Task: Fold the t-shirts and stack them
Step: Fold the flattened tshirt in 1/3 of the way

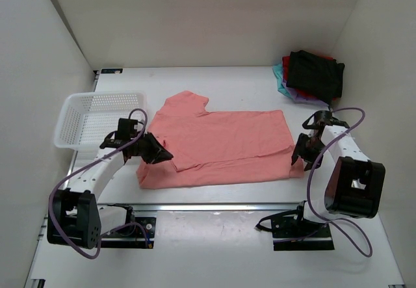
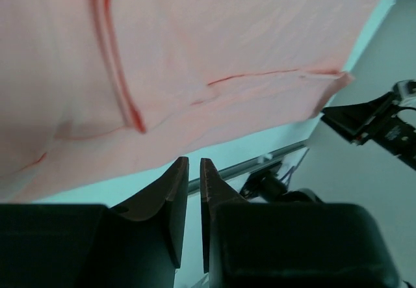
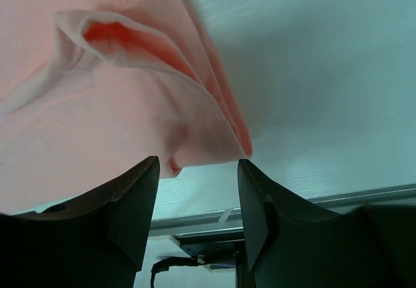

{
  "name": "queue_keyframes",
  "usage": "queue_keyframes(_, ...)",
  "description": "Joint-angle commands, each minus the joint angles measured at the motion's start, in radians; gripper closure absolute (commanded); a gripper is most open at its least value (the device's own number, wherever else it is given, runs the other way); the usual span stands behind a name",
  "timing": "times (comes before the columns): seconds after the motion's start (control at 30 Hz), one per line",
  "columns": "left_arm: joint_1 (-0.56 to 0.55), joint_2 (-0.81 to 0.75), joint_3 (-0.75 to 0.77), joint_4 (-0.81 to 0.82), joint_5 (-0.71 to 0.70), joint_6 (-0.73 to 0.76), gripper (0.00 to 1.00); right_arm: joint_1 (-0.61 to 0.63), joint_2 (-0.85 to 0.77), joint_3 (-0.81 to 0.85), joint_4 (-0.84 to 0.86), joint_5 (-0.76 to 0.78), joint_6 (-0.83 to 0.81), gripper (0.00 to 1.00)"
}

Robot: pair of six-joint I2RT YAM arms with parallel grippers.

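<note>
Low, left gripper [image 1: 166, 155] and right gripper [image 1: 299, 157] flank the pink t-shirt [image 1: 224, 144].

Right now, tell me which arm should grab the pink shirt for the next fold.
Probably right. The right fingers are open, a corner of the pink shirt just ahead between them; the left fingers are nearly shut, short of its edge.

The left arm [image 1: 97, 171] is stretched forward and inward from its base, and the left gripper [image 1: 158, 150] is carried low, its fingers [image 2: 175, 190] drawn almost together with only a thin slit between them. The right arm [image 1: 341, 151] is folded over its base with the wrist bent inward, and the right gripper [image 1: 301, 157] is pointed down, jaws spread apart.
</note>
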Motion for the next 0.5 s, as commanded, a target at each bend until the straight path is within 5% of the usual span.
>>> queue_keyframes(0.0,-0.013,-0.040,-0.031,-0.115,-0.017,0.095,0.76,-0.012,0.023,-0.014,0.028,-0.010,-0.026,0.51)
queue_keyframes(0.07,-0.030,-0.043,-0.070,-0.147,-0.032,0.114,0.75,-0.017,0.034,0.004,0.028,0.002,-0.033,0.53)
queue_keyframes(0.3,-0.027,-0.060,-0.180,-0.152,-0.064,0.114,0.79,-0.041,0.046,-0.043,0.025,-0.039,-0.052,0.99)
queue_keyframes(0.47,-0.021,-0.063,-0.197,-0.168,-0.072,0.123,0.81,-0.027,0.017,-0.053,-0.033,-0.015,-0.047,1.00)
